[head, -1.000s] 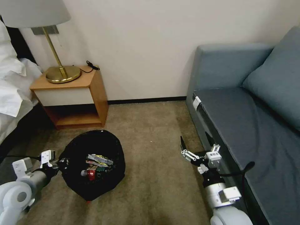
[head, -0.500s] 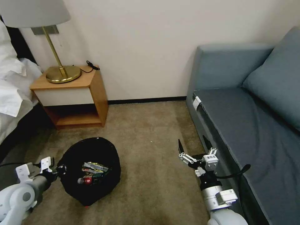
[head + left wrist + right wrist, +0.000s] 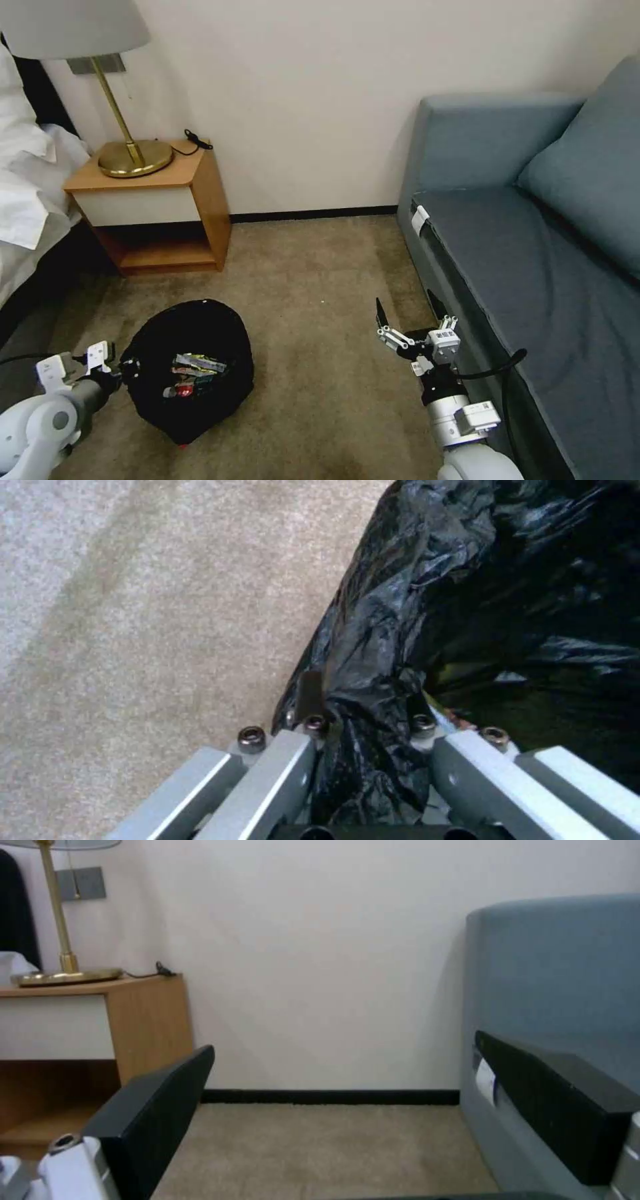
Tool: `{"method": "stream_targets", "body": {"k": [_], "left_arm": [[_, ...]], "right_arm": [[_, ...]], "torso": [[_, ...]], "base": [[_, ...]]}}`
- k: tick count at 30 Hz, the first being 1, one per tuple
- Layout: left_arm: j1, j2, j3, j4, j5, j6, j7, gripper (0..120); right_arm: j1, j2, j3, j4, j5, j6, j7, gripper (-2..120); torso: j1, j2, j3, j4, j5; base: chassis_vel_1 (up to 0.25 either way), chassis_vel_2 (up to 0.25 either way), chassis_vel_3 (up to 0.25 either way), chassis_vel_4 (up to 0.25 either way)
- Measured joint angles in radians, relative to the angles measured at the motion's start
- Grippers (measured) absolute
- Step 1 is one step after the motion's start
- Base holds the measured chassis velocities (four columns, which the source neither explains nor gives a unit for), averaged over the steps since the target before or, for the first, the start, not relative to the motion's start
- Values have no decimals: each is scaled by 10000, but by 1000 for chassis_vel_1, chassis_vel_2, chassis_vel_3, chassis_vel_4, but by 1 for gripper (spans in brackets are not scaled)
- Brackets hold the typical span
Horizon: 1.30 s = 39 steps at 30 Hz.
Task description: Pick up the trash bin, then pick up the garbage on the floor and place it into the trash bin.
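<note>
Trash bin (image 3: 190, 370), round and low, lined with crinkled glossy black plastic, down on the beige carpet (image 3: 320, 347) at the lower left of the head view, in front of the wooden nightstand (image 3: 157, 207) and well apart from the grey-blue sofa (image 3: 533, 267). Inside it, garbage (image 3: 193, 373): a long yellow-silver wrapper on top, something red and a bit of dark green beneath, the rest too small to tell. Bag rim bunched and pinched on the side nearest the robot's left arm, held there by the left gripper (image 3: 127, 368), fingers closed tight on the black plastic; in the left wrist view the same fold of the bin (image 3: 427, 630) squeezed between the left gripper (image 3: 363, 720) with its two metal finger bars, carpet (image 3: 147, 630) beside it. Whether the bin touches the floor or hangs just clear of it, impossible to tell. Farther right, the right gripper (image 3: 407, 320) empty, dark fingers spread wide, above the carpet just beside the sofa's front edge; from the right wrist view, right gripper (image 3: 347, 1100) with both black pads apart, wall, black skirting and nightstand (image 3: 100, 1025) between and beyond them. On the nightstand, a brass lamp (image 3: 127, 147) with a pale shade; white bedding (image 3: 27, 187) at the far left.
</note>
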Motion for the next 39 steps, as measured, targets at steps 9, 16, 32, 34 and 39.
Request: {"method": "stream_targets", "body": {"k": [9, 16, 32, 34, 39], "left_arm": [[48, -31, -64, -227, -21, -1, 4, 37], [126, -1, -190, -471, -38, -2, 72, 67], [715, 41, -515, -1250, 2622, -3479, 744, 100], [960, -12, -476, -1531, 3366, -4687, 967, 100], [1487, -429, -276, -2228, 4229, -6529, 1433, 100]], "right_arm": [[15, 8, -58, -23, 3, -14, -24, 100], [-20, 5, -69, -8, 3, -21, -50, 100], [-166, 82, 2, 82, -22, 38, -52, 100], [-178, 99, 38, 97, -27, 55, -50, 100], [-260, 232, 164, 38, -302, 284, 30, 100]], "torso": [[0, 0, 0, 0, 2], [0, 0, 0, 0, 1], [0, -1, 0, 0, 1], [0, -1, -1, -2, 3], [0, 0, -1, -1, 2]], "base": [[0, 0, 0, 0], [0, 0, 0, 0], [0, 0, 0, 0], [0, 0, 0, 0], [0, 0, 0, 0]]}}
